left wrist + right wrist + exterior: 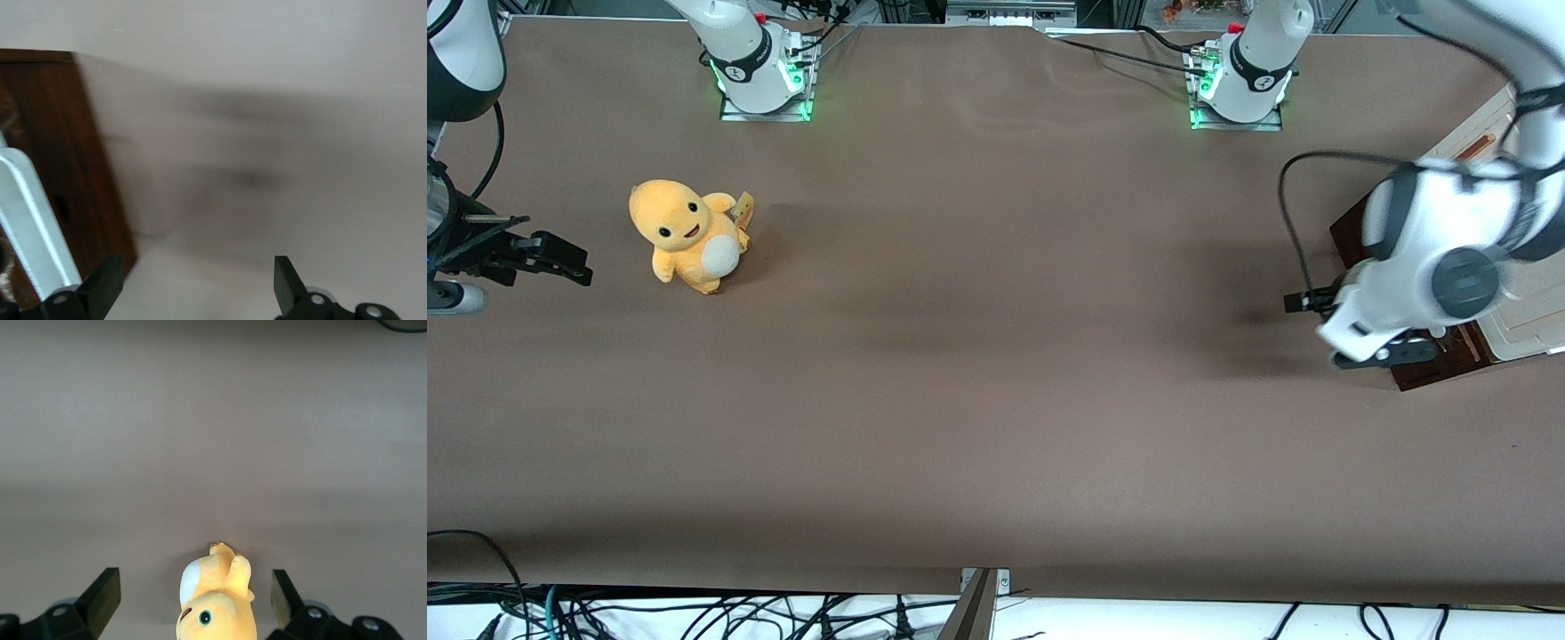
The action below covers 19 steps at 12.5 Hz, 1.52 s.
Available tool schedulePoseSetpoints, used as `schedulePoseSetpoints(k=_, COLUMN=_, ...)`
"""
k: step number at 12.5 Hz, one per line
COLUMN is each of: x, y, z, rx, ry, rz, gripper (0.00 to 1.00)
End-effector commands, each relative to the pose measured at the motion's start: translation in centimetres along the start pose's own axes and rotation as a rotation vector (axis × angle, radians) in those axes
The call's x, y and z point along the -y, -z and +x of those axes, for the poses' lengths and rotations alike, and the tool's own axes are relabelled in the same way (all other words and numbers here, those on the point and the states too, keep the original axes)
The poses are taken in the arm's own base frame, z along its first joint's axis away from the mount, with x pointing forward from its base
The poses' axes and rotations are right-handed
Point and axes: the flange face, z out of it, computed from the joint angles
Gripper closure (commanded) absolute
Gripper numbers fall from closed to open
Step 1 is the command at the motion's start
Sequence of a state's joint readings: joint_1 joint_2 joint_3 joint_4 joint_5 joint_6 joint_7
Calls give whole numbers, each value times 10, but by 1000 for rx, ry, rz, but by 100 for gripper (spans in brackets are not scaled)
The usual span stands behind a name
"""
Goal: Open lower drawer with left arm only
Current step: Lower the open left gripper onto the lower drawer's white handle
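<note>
We can't see much of the drawer (pixel 1352 233) from the front, the arm (pixel 1432 258) covers most of it; only dark brown bits poke out at the working arm's end of the table (pixel 996 356), in front of the cabinet (pixel 1525 311). Its inside is hidden. The gripper (pixel 193 287) hangs just off the drawer's edge, fingers (pixel 103 287) spread wide with nothing between them, one right by the white handle (pixel 30 220). Loads of bare table between there and the plush (pixel 689 233).

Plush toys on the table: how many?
1. The yellow-orange plush toy sits toward the parked arm's end of the brown table. The left arm's gripper, open, is at the dark brown lower drawer.
</note>
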<state>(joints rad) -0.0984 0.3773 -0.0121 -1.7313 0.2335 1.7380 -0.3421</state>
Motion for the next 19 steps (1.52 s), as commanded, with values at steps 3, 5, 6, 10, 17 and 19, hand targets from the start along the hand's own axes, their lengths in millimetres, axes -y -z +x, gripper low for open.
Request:
schedulePoseSetpoints(k=3, x=-7, y=-70, z=25, rx=-13, ry=71, rz=331, gripper=0)
schedulePoseSetpoints(k=5, x=3, y=-93, z=32, rx=-18, ry=115, rz=483, gripper=0)
schedulePoseSetpoints(k=6, x=10, y=-97, z=31, rx=-14, ry=110, rz=563, gripper=0)
schedulePoseSetpoints(k=10, x=23, y=-124, z=28, rx=20, ry=104, rz=713, gripper=0)
schedulePoseSetpoints(k=17, x=38, y=-147, z=27, rx=67, ry=58, rz=821, gripper=66)
schedulePoseSetpoints(k=19, x=41, y=-142, z=27, rx=102, ry=3, rz=827, gripper=79)
